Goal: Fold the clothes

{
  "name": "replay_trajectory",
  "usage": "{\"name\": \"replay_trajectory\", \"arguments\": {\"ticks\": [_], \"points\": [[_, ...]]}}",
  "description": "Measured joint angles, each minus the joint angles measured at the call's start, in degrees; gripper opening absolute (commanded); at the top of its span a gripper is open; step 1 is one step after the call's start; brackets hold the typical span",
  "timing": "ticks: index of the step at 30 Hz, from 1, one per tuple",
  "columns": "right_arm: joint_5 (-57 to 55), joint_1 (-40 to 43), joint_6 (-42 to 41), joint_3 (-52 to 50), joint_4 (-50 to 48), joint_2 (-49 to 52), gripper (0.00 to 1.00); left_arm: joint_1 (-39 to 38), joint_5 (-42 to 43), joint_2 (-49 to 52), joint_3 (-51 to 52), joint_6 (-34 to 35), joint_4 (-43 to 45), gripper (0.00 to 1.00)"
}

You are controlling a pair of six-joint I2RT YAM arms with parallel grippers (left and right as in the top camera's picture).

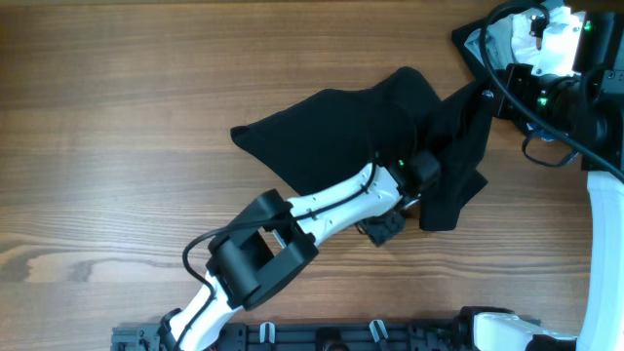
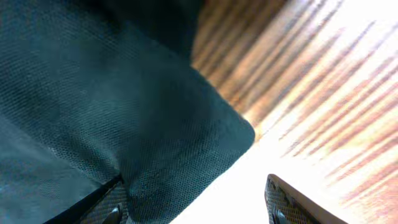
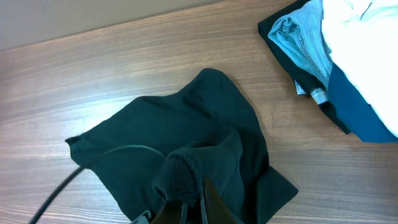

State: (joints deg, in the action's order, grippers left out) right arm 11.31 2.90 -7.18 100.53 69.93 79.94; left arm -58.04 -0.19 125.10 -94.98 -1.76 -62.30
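A black garment point(image 1: 331, 127) lies crumpled on the wooden table in the middle. My right gripper point(image 1: 485, 95) is shut on a bunched edge of it point(image 3: 183, 174) and holds that edge lifted at the garment's right side; its fingers show at the bottom of the right wrist view point(image 3: 193, 202). My left gripper point(image 1: 429, 180) sits over the garment's right part. In the left wrist view its jaws point(image 2: 196, 208) are wide apart, with a corner of the dark mesh fabric point(image 2: 93, 93) lying against the left finger.
A pile of other clothes, white, light blue and dark point(image 1: 531, 39), sits at the table's far right corner; it also shows in the right wrist view point(image 3: 336, 62). A black rail point(image 1: 341, 336) runs along the near table edge.
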Motion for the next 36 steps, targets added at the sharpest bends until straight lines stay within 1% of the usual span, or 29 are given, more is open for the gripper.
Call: {"name": "replay_trajectory", "arguments": {"ticks": [6, 10, 13, 16, 18, 19, 20, 21, 24, 25, 26, 30, 33, 35, 36], "points": [[0.0, 0.0, 0.0, 0.0, 0.3, 0.0, 0.04, -0.4, -0.4, 0.0, 0.0, 0.0, 1.1, 0.66], [0.0, 0.0, 0.0, 0.0, 0.4, 0.0, 0.04, -0.4, -0.4, 0.0, 0.0, 0.1, 2.0, 0.60], [0.0, 0.0, 0.0, 0.0, 0.3, 0.0, 0.04, -0.4, -1.2, 0.0, 0.0, 0.4, 2.9, 0.61], [0.0, 0.0, 0.0, 0.0, 0.3, 0.0, 0.05, -0.4, -3.4, 0.0, 0.0, 0.3, 4.3, 0.59], [0.0, 0.0, 0.0, 0.0, 0.3, 0.0, 0.04, -0.4, -4.5, 0.1, 0.0, -0.8, 4.9, 0.54], [0.0, 0.0, 0.2, 0.0, 0.4, 0.0, 0.04, -0.4, -4.7, 0.3, 0.0, -1.4, 5.1, 0.49], [0.0, 0.0, 0.5, 0.0, 0.3, 0.0, 0.04, -0.4, -5.0, 0.6, 0.0, -2.2, 5.3, 0.38], [0.0, 0.0, 0.6, 0.0, 0.3, 0.0, 0.04, -0.4, -5.2, 1.0, 0.0, -2.7, 5.3, 0.31], [0.0, 0.0, 0.9, 0.0, 0.4, 0.0, 0.04, -0.4, -5.6, 1.3, 0.0, -3.6, 5.3, 0.15], [0.0, 0.0, 0.9, 0.0, 0.4, 0.0, 0.04, -0.4, -5.6, 1.3, 0.0, -3.6, 5.4, 0.07], [0.0, 0.0, 1.0, 0.0, 0.4, 0.0, 0.04, -0.4, -5.7, 1.4, 0.0, -3.5, 5.4, 0.04], [0.0, 0.0, 1.5, 0.0, 0.4, 0.0, 0.04, -0.4, -7.1, 1.4, 0.0, -3.7, 5.0, 0.04], [0.0, 0.0, 1.5, 0.0, 0.4, 0.0, 0.04, 0.4, -11.0, 1.2, -0.3, -1.9, 2.7, 0.04], [0.0, 0.0, 1.5, 0.0, 0.3, 0.0, 0.04, 3.3, -12.0, -0.6, -1.6, 0.4, 1.6, 0.04], [0.0, 0.0, 1.5, 0.0, 0.3, 0.0, 0.04, 6.1, -12.5, -3.0, -2.7, 2.1, 1.7, 0.04]]}}
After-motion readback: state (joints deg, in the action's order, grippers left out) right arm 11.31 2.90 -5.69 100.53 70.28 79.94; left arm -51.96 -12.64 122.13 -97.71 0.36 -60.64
